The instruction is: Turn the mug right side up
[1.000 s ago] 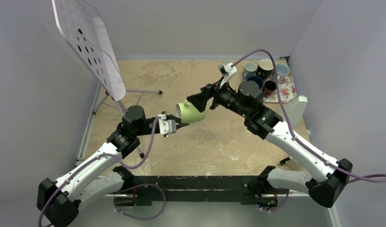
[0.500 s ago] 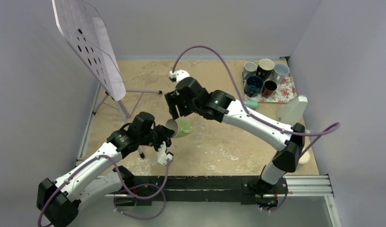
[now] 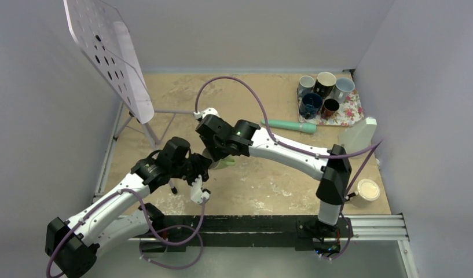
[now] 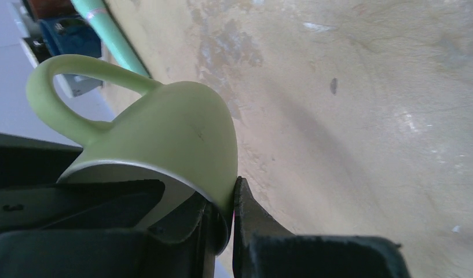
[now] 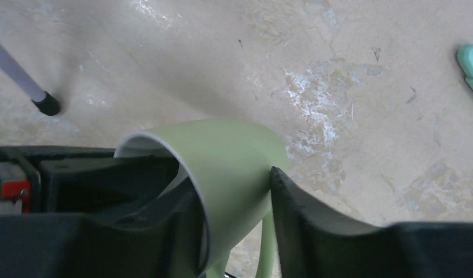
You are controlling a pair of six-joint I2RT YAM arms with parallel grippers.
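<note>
The light green mug point(image 3: 226, 161) hangs tilted above the sandy table, mouth toward the left arm, handle point(image 4: 60, 87) sticking out. My left gripper point(image 3: 205, 166) is shut on its rim, the wall pinched between both fingers point(image 4: 223, 214). My right gripper point(image 3: 217, 154) reaches in from above and straddles the mug's wall point(image 5: 234, 168). One of its fingers is inside the mouth and the other touches the outside. Its jaws point(image 5: 234, 200) stand wider than the wall, so it is open.
A floral tray point(image 3: 345, 113) with several mugs stands at the back right. A teal cylinder point(image 3: 289, 125) lies near it, with a white box point(image 3: 356, 134) and a small round dish point(image 3: 367, 189) further right. A perforated white board on a stand point(image 3: 106, 52) rises at the back left.
My right arm has come down to the mug and its jaws have narrowed around the wall. My left gripper has turned and drawn the mug nearer.
</note>
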